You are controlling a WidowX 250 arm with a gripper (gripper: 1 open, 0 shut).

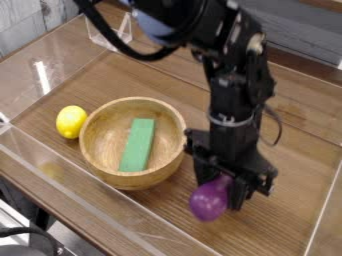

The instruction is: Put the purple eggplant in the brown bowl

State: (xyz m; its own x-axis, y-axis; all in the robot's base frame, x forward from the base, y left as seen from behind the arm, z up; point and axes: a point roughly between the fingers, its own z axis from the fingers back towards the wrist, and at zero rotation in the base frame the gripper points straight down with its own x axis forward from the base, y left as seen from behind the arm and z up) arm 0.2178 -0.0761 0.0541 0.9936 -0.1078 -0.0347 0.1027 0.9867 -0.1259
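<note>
Eggplant inspection, left to right: a small yellow lemon (71,122) lay on the wooden table (301,190); beside it, the round light-brown wooden bowl (132,142) held a flat green rectangular block (136,144); rightmost, the black gripper (222,190) pinched the glossy purple eggplant (207,201) just outside the bowl.

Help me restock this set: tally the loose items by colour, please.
Purple: 1, eggplant
Brown: 1, bowl
Green: 1, block
Yellow: 1, lemon
Total: 4
</note>
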